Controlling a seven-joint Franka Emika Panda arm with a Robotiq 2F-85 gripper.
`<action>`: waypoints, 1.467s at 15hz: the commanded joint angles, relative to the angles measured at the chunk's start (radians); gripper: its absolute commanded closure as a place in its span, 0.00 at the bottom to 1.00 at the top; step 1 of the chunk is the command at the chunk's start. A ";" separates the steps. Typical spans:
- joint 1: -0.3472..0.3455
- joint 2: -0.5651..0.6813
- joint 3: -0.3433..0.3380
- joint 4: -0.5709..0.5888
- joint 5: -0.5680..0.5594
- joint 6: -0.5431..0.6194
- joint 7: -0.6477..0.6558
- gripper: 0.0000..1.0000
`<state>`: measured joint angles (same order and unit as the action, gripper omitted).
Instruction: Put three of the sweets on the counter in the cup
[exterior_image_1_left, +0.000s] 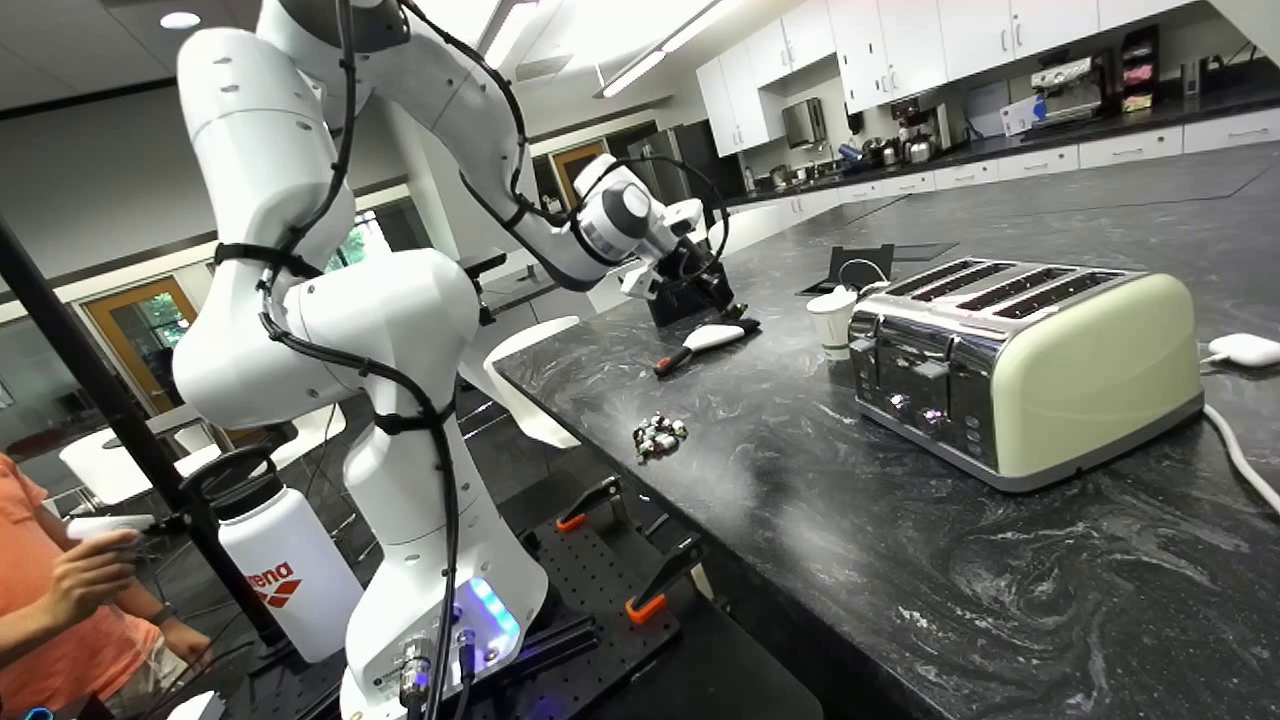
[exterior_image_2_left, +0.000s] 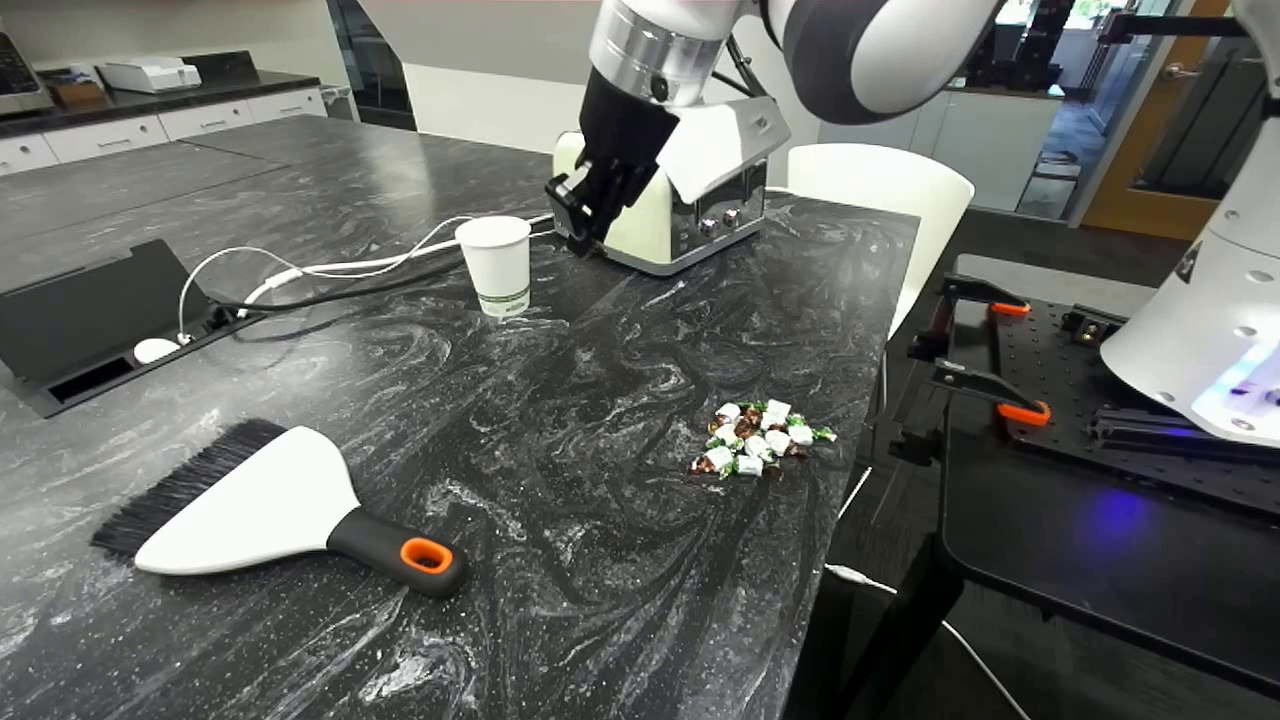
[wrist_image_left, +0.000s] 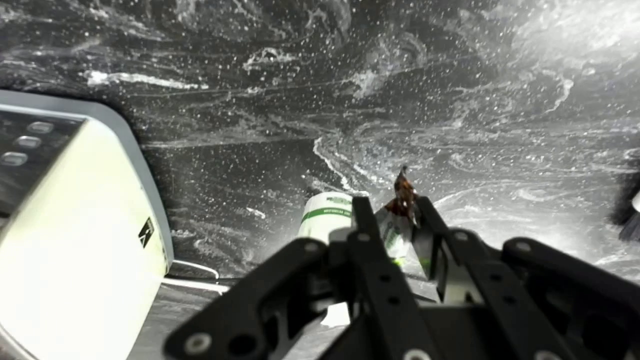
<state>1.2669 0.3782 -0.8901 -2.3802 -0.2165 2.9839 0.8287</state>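
a white hand brush (exterior_image_2_left: 260, 500) with dark bristles lay in the foreground of the counter (exterior_image_2_left: 600, 600) in an exterior view. beyond it, a loose pile of sweets (exterior_image_2_left: 775, 440), wrapped in white, brown and green, sat near the counter's edge. farther back, the cup (exterior_image_2_left: 500, 270), white paper with a green band, stood upright. the gripper (wrist_image_left: 393, 207), poised above the counter near the cup, clasped a brown-tipped sweet (wrist_image_left: 404, 192) between its fingers (wrist_image_left: 363, 222) in the wrist view. behind rose the cream-and-chrome toaster (exterior_image_2_left: 645, 225), then a white chair (exterior_image_2_left: 870, 190) past the counter and, in the distance, white drawers (exterior_image_2_left: 210, 122).
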 joint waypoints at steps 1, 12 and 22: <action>-0.057 0.035 0.011 0.102 0.007 -0.119 -0.030 0.94; -0.436 0.228 0.253 0.384 0.006 -0.148 -0.042 0.94; -0.649 0.289 0.440 0.564 -0.005 -0.154 -0.063 0.94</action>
<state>0.6850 0.6557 -0.5164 -1.8710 -0.2166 2.8533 0.8029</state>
